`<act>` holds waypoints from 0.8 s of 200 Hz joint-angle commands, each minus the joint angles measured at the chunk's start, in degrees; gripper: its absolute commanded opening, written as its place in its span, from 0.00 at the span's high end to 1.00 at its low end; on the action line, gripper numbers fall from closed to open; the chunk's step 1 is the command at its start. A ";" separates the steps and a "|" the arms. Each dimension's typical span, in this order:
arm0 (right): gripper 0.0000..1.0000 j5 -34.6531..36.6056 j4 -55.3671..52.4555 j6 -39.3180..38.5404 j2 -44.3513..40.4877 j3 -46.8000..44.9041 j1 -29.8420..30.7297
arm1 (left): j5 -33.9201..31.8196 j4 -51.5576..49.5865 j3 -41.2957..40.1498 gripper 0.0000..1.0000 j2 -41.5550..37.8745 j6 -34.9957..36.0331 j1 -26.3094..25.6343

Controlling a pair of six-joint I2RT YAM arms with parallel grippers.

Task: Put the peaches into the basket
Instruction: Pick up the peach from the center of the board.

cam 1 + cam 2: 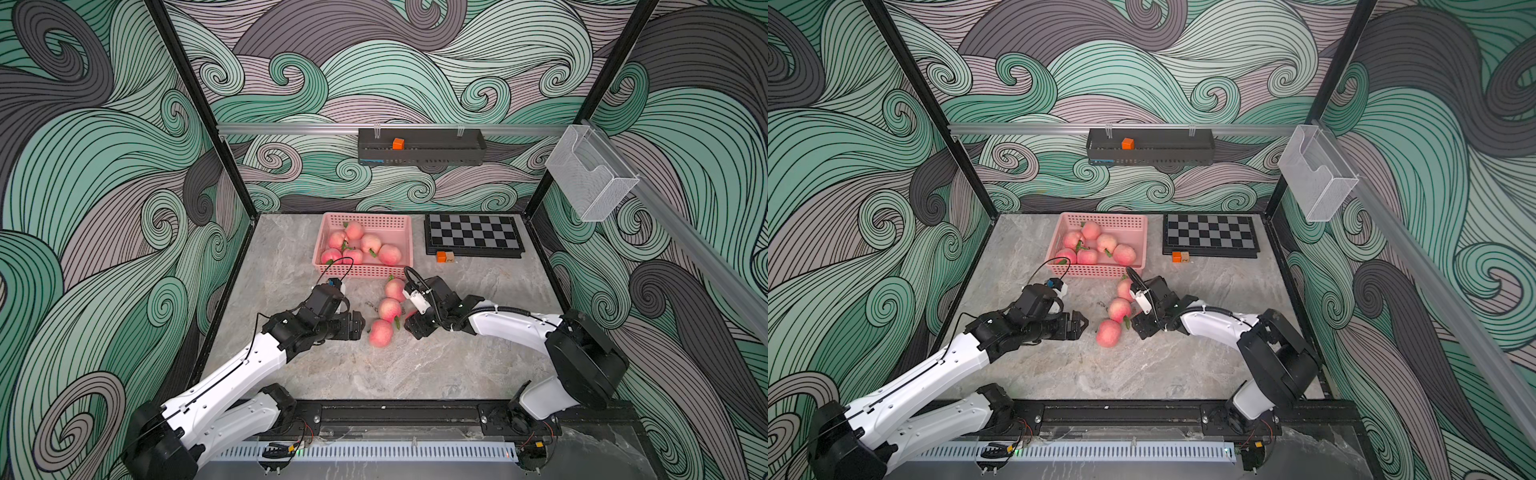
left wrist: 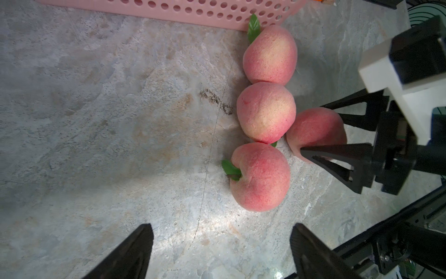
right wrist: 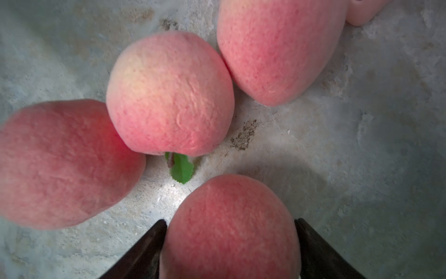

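The pink basket point(image 1: 365, 218) stands at the back of the table and holds several peaches point(image 1: 371, 243). In front of it three peaches point(image 1: 390, 309) lie in a row on the table, also seen in the left wrist view as peaches point(image 2: 265, 112). To the right of that row is a fourth peach point(image 3: 231, 229), with my right gripper point(image 3: 231, 221) shut on it, a finger against each side. My left gripper point(image 2: 222, 225) is open, with nothing between its fingers, just left of the nearest peach point(image 1: 381, 332).
A chessboard point(image 1: 473, 235) lies right of the basket, with an orange cube point(image 1: 441, 257) at its front edge. A black slotted tray point(image 1: 419, 158) hangs on the back wall, a clear mesh holder point(image 1: 590, 174) on the right rail.
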 commanded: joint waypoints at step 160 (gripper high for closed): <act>0.33 0.38 -12.67 -3.74 -10.48 12.04 -0.73 | 1.32 -1.14 8.50 0.10 6.68 3.79 2.53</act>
